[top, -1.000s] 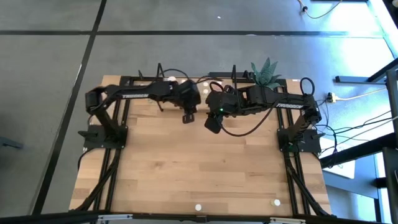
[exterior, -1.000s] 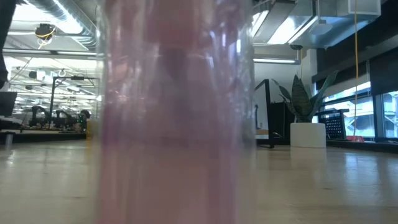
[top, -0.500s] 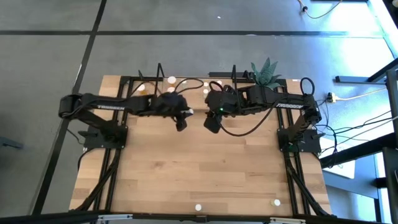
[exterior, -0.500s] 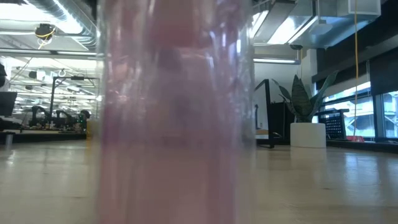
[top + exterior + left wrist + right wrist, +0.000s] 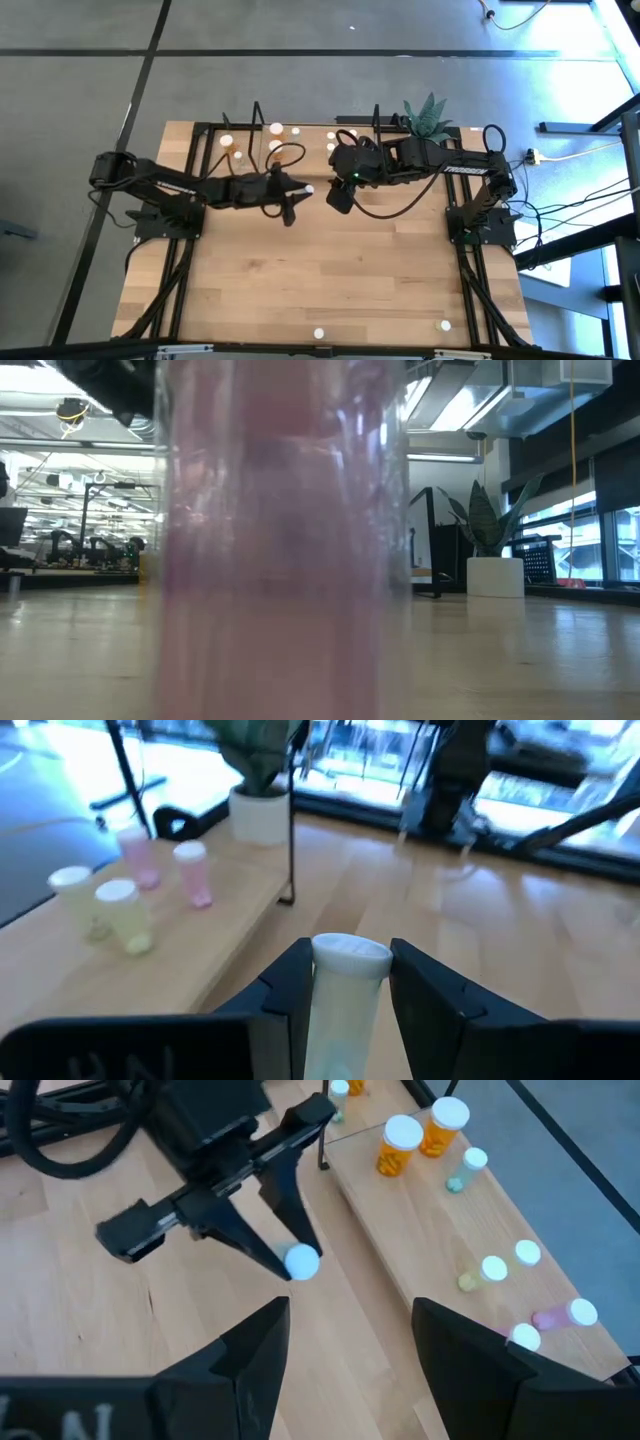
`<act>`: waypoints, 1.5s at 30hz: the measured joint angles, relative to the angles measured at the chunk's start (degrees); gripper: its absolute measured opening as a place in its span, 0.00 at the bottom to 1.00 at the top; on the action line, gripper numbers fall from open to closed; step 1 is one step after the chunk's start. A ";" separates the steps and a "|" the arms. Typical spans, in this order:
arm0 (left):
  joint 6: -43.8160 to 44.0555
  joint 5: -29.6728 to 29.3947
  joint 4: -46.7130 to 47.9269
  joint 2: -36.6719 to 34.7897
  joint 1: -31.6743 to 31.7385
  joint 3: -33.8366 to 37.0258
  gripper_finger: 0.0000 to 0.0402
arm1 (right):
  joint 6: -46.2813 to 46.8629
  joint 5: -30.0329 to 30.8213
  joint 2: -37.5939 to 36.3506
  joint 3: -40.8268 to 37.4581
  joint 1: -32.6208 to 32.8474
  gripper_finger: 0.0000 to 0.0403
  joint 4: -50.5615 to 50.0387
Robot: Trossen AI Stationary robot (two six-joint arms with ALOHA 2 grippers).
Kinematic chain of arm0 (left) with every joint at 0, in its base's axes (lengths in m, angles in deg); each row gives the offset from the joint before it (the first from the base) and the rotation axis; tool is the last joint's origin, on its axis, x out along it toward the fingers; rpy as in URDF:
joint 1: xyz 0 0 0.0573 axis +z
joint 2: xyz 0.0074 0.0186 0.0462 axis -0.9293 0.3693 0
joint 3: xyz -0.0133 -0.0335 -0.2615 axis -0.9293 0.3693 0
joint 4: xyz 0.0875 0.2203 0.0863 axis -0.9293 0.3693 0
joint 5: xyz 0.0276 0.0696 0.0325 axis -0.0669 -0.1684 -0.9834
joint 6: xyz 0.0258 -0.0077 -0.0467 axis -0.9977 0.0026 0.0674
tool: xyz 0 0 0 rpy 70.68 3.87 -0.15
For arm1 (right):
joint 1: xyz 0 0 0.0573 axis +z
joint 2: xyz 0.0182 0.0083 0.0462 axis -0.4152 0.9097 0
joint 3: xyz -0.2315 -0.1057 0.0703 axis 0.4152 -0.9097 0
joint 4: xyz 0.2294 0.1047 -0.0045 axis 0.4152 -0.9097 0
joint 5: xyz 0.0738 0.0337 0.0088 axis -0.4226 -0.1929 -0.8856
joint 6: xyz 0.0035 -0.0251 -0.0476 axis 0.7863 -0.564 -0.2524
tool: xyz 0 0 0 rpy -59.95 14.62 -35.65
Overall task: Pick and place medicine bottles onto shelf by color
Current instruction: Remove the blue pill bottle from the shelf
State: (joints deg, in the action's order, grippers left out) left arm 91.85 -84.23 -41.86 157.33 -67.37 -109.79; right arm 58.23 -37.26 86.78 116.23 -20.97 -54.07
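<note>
A white-capped pale bottle [image 5: 345, 990] is clamped in the left gripper [image 5: 345, 982] just in front of the shelf [image 5: 200, 945]; the right gripper [image 5: 345, 1350] is held wide, empty, nearby

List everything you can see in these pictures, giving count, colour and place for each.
Table: one, light wood, under both arms.
Shelf: one, light board with black end loops, far table edge.
Shelf bottles: at least seven, white caps, bodies orange, pink, pale green or yellowish, on the shelf.
Front bottles: two, white caps, near table edge; one is probably the pink one filling the low view.
Held bottle: one, white cap, pale body, in the left gripper.
Plant: one, green, white pot, by the shelf's right end.
Left gripper: shut on the held bottle, over the table in front of the shelf.
Right gripper: open, empty, beside the left gripper.
</note>
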 joint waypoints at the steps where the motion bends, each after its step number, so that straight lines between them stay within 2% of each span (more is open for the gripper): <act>1: 0.02 -0.04 -2.72 0.08 -0.37 1.22 0.26 | 0.00 0.00 0.00 0.00 0.01 0.53 0.00; 7: -1.58 -0.28 -16.35 0.19 -1.77 8.15 0.26 | 0.00 0.00 0.00 0.00 0.01 0.53 0.02; 12: -1.47 -0.41 -21.60 0.19 -1.94 12.51 0.26 | 0.00 0.01 0.00 0.00 0.01 0.53 0.02; 18: -1.31 -1.00 -22.00 0.19 -1.91 15.65 0.26 | 0.00 0.02 0.00 0.00 -0.01 0.53 0.02; 28: 0.31 -2.95 -22.29 0.19 -1.74 15.72 0.26 | 0.00 0.00 0.00 0.00 0.01 0.53 0.02; 45: 1.59 2.28 -22.62 0.19 -1.74 15.72 0.26 | 0.00 0.01 0.00 0.00 0.01 0.53 0.07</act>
State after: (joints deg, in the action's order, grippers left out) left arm 93.43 -81.96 -64.48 157.52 -69.11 -94.07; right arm 58.23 -37.25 86.78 116.23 -20.97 -54.00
